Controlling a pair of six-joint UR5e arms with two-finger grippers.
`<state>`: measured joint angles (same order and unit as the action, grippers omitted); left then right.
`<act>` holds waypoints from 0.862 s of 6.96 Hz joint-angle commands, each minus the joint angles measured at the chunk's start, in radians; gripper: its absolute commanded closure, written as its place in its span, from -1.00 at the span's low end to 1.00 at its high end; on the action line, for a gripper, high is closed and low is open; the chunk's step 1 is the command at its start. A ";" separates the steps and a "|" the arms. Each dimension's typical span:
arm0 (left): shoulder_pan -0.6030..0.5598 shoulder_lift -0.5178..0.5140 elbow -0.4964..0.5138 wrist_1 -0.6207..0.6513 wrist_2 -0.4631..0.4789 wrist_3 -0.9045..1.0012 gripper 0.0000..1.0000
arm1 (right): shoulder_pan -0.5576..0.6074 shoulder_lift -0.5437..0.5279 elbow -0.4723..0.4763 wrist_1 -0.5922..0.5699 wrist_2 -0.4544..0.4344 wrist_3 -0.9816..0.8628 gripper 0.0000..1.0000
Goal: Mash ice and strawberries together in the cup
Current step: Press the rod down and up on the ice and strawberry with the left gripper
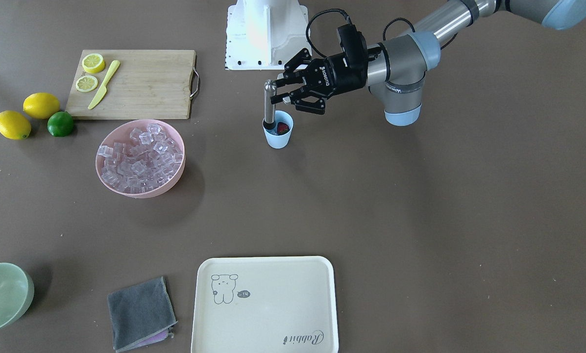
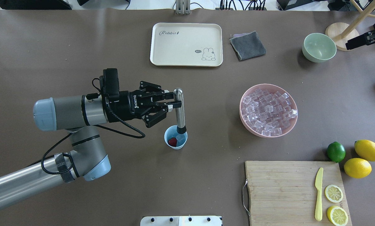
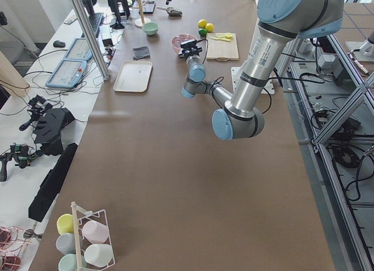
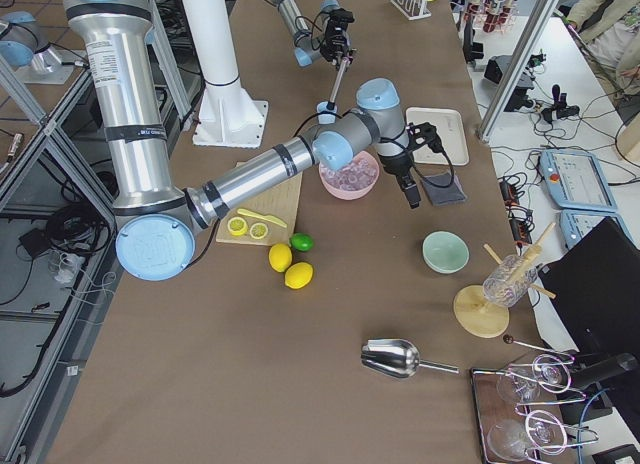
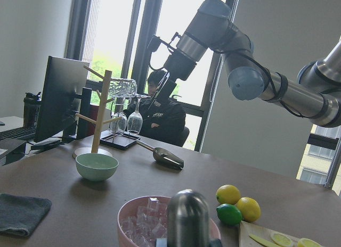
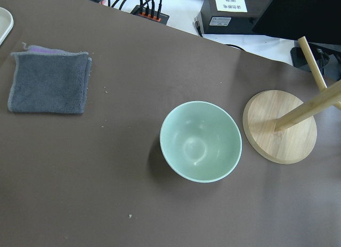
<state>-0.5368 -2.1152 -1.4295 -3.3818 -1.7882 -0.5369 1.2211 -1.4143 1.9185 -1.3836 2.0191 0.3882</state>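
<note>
Near the table's middle, your left gripper (image 2: 171,105) is pinching the upper end of a metal muddler (image 2: 180,113) between its fingers. The tool is standing roughly upright, with its dark lower tip just above the cup's rim. The cup is standing upright on the bare table, well apart from the pink bowl (image 2: 250,128). The strawberry (image 2: 172,142) is lying in the cup below the tip, with a pale piece of ice (image 2: 182,138) next to it. Your right gripper (image 4: 411,194) is hanging above the table near the pale green bowl (image 6: 201,141). You are not getting a clear view of its fingers, so their state cannot be told.
</note>
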 commanded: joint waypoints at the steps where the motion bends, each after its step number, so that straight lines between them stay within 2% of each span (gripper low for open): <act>1: 0.001 0.020 0.006 0.001 0.001 0.000 1.00 | 0.000 0.000 0.001 0.000 0.000 0.001 -0.99; 6: 0.014 0.032 0.011 0.004 0.003 0.000 1.00 | 0.000 0.002 0.002 0.000 0.000 0.001 -0.99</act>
<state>-0.5243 -2.0833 -1.4238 -3.3794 -1.7857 -0.5424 1.2211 -1.4123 1.9195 -1.3837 2.0187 0.3884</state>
